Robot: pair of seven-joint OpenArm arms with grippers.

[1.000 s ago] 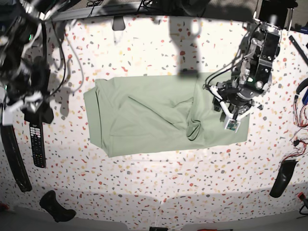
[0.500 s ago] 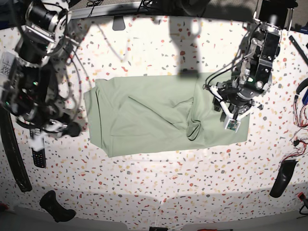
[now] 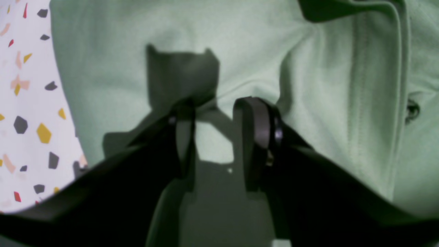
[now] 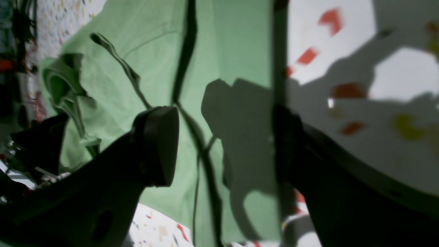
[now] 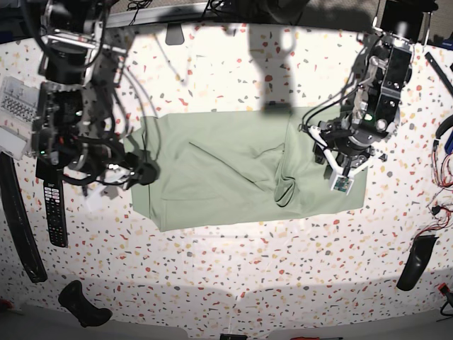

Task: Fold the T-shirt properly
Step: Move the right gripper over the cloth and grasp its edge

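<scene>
— Risk? T-shirt [image 5: 226, 170] lies half-folded mid-worktop [image 5: 233, 269]; left fingers [image 3: 219, 113] hover over its three-o'clock edge.

— Right fingers [image 4: 223, 144] (wide open, empty) at nine o'clock might grab one layer only, skewing it.

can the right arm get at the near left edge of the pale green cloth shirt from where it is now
Probably yes: the right gripper hangs open over the edge of the pale sage-green cloth T-shirt, where it meets the speckled white table, with nothing visibly between them.

The T-shirt [image 5: 226, 166] is soft, matt, thin cloth with stitched seams; the table [image 5: 233, 269] looks smooth, speckled like terrazzo.
</scene>
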